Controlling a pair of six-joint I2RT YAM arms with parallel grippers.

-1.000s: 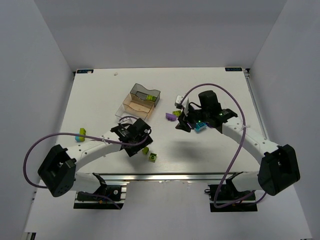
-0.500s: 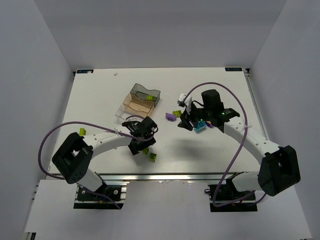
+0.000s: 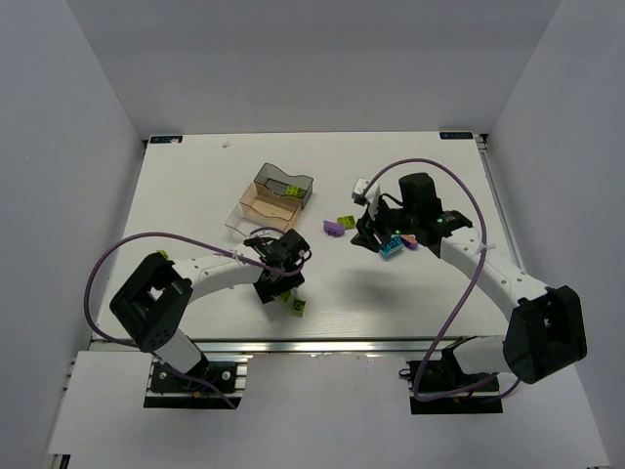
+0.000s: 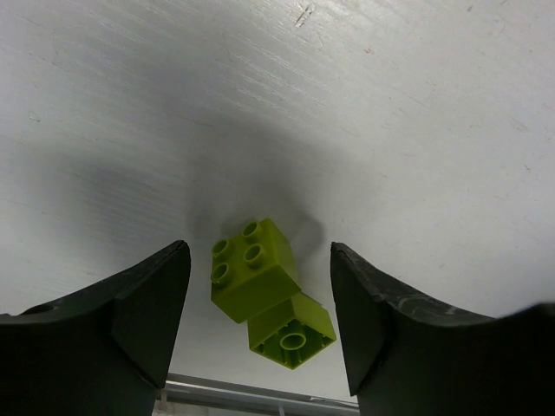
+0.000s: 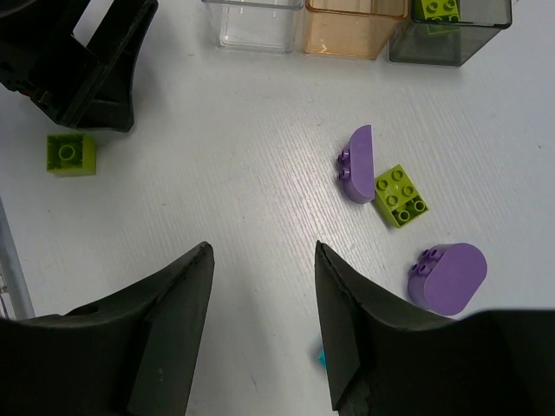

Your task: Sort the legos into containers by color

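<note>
Legos lie scattered on the table (image 3: 195, 195), and the two that matter now sit together near its front edge. One is a lime brick (image 4: 251, 269) with its studs up. A second lime brick (image 4: 291, 332), turned a different way, touches its near corner. The left gripper (image 4: 257, 256) hangs right over them, jaws released and wide with one finger on either side of the pair, holding nothing. The right gripper (image 5: 263, 251) is likewise spread and empty. It hovers farther right, near a purple piece (image 5: 356, 163), another purple piece (image 5: 448, 277) and a third lime brick (image 5: 401, 197).

The grey tray (image 3: 309, 191) already holds a lime piece, so lime most likely belongs there, and the step in hand looks like a pick of the studded brick.

To do it well, take one brick only. The studded brick sits skewed to the fingers, so a small wrist turn would bring the pads flat against two opposite faces instead of corners. Shift slightly away from the second brick so that the closing jaws do not catch it or wedge both together. Come straight down until the tips are beside the brick's walls, just off the table, then close gently and centred. A corner grip on something this small could make it twist or pop out. Lift straight up before swinging towards the tray.
</note>
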